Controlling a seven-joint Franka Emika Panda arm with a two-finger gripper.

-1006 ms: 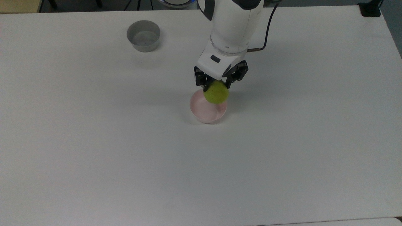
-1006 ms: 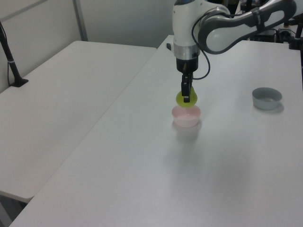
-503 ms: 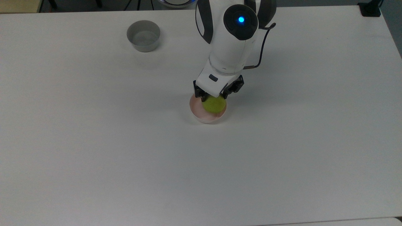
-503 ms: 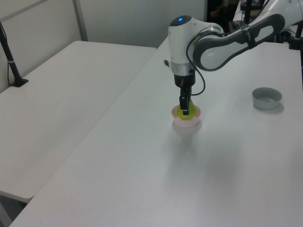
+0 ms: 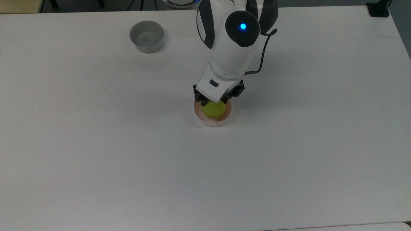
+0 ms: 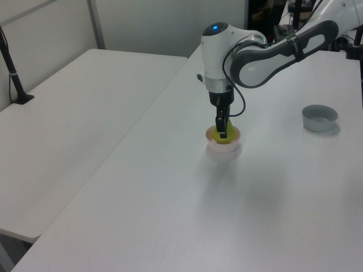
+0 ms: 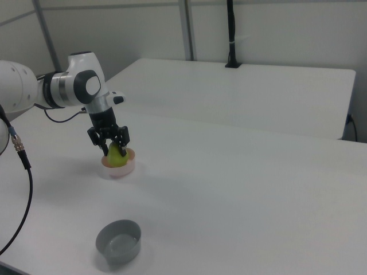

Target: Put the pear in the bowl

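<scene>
Small yellow-green pear, pinched by black two-finger gripper inside pale pink round bowl; bowl may be tipped if release is off-centre.

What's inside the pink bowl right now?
The pear sits inside the pink bowl, its narrow top between the fingers of the gripper. The bowl's floor under the pear is covered, so contact there cannot be seen.

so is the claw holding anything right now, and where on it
Yes, the claw holds the pear by its narrow upper part, one finger on each side, with the rounded bottom down inside the pink bowl.
</scene>
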